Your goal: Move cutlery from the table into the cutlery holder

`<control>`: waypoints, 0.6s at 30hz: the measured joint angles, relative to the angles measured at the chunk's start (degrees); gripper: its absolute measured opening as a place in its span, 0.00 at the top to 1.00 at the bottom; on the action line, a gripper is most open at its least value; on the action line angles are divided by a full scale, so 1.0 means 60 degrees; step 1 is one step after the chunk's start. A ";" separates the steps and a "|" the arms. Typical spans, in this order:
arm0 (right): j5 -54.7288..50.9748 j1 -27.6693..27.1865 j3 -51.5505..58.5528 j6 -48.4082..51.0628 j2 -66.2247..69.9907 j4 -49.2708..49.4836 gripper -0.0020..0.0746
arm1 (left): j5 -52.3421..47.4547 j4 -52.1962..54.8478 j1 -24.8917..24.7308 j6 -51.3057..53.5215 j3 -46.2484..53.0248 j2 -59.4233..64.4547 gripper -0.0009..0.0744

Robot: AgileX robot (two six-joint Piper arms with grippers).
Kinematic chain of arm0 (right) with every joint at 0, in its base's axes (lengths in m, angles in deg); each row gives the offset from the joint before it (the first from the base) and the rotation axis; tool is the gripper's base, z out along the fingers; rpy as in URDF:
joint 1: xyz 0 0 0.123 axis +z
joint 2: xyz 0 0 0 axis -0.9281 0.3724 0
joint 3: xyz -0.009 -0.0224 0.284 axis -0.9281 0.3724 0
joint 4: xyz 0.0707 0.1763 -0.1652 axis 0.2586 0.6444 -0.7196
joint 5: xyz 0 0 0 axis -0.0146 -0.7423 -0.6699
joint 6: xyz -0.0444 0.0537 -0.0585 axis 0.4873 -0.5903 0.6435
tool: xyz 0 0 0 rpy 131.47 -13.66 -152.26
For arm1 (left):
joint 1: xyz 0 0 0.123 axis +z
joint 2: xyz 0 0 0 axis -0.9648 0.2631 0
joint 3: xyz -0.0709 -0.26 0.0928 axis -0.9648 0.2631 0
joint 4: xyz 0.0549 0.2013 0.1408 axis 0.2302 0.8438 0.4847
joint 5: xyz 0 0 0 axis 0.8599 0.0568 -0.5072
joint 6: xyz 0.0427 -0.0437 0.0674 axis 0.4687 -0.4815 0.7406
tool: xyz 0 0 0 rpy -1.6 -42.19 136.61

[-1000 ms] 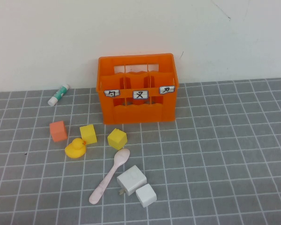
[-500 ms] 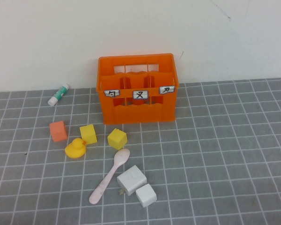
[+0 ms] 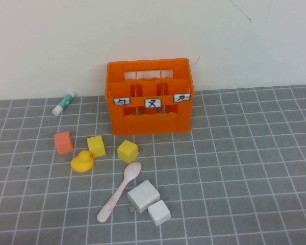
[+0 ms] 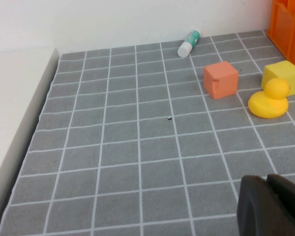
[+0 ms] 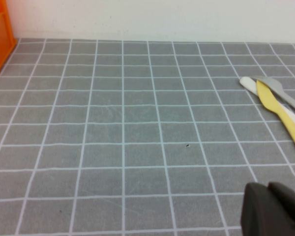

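Left gripper point(image 4: 270, 206) and right gripper point(image 5: 275, 209) sit low at their wrist views' edges, well short of the pale pink-white plastic spoon point(image 3: 119, 191); both are shut and empty. One should descend over the thin handle, clear of the white block point(image 3: 143, 196), before carrying it to the bright orange slotted crate point(image 3: 150, 97).

- Illumination: even, bright and diffuse across the table point(image 3: 245, 168); no glare.
- Shadows: short and soft, close under the cutlery holder point(image 3: 150, 97) and the spoon point(image 3: 120, 191).
- Focus: the dark gripper bodies at the wrist views' edges appear blurred; the grid lines remain sharp.

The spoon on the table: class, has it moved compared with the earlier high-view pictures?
No. The spoon lies as before, its bowl just below the yellow cube, handle beside the white charger. Neither the left gripper nor the right gripper is near it.
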 joint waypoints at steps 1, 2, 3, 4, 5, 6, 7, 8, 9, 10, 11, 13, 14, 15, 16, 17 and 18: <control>0.0000 0.0000 0.0000 0.0000 0.0000 0.0000 0.98 | 0.0050 -0.0066 0.0000 0.0000 0.0000 0.0000 0.99; 0.0000 0.0000 0.0000 0.0000 0.0000 0.0000 0.98 | 0.0128 -0.0317 0.0000 -0.0026 0.0000 0.0000 0.99; 0.0000 0.0000 0.0000 0.0000 0.0000 0.0000 0.98 | 0.0234 -0.0664 0.0000 -0.0054 0.0020 0.0000 0.99; 0.0000 0.0000 0.0000 0.0000 0.0000 0.0000 0.98 | 0.0414 -0.1301 0.0000 -0.0147 0.0040 0.0000 0.99; 0.0000 0.0000 0.0000 0.0000 0.0000 0.0000 0.98 | 0.0611 -0.2158 0.0000 -0.0388 0.0058 0.0000 0.99; 0.0000 0.0000 0.0000 0.0000 0.0000 0.0000 0.98 | 0.0849 -0.3206 0.0000 -0.0608 0.0059 0.0000 0.99; 0.0000 0.0000 0.0000 0.0000 0.0000 0.0000 0.98 | 0.1070 -0.4362 0.0000 -0.0932 0.0073 0.0000 0.99; 0.0000 0.0000 0.0000 0.0000 0.0000 0.0000 0.98 | 0.1323 -0.5534 0.0000 -0.1240 0.0073 0.0000 0.99; 0.0000 0.0000 0.0000 0.0000 0.0000 0.0000 0.98 | 0.1514 -0.6438 0.0000 -0.1473 0.0073 0.0000 0.99; 0.0000 0.0000 0.0000 0.0000 0.0000 0.0000 0.98 | 0.1725 -0.7448 0.0000 -0.1605 0.0073 0.0000 0.99; 0.0000 0.0000 0.0000 0.0000 0.0000 0.0000 0.98 | 0.1911 -0.8233 0.0000 -0.1672 0.0073 0.0000 0.99; 0.0000 0.0000 0.0000 0.0000 0.0000 0.0000 0.98 | 0.2249 -0.8949 0.0000 -0.1665 0.0073 0.0000 0.99; 0.0000 0.0000 0.0000 0.0000 0.0000 0.0000 0.98 | 0.2420 -0.9203 0.0000 -0.1591 0.0073 0.0000 0.99; 0.0000 0.0000 0.0000 0.0000 0.0000 0.0000 0.98 | 0.2551 -0.9321 0.0000 -0.1478 0.0073 0.0000 0.99; 0.0000 0.0000 0.0000 0.0000 0.0000 0.0000 0.98 | 0.2636 -0.9376 0.0000 -0.1302 0.0073 0.0000 0.99; 0.0000 0.0000 0.0000 0.0000 0.0000 0.0000 0.98 | 0.2654 -0.9451 0.0000 -0.1107 0.0073 0.0000 0.99; 0.0000 0.0000 0.0000 0.0000 0.0000 0.0000 0.98 | 0.2654 -0.9466 0.0000 -0.1035 0.0073 0.0000 0.99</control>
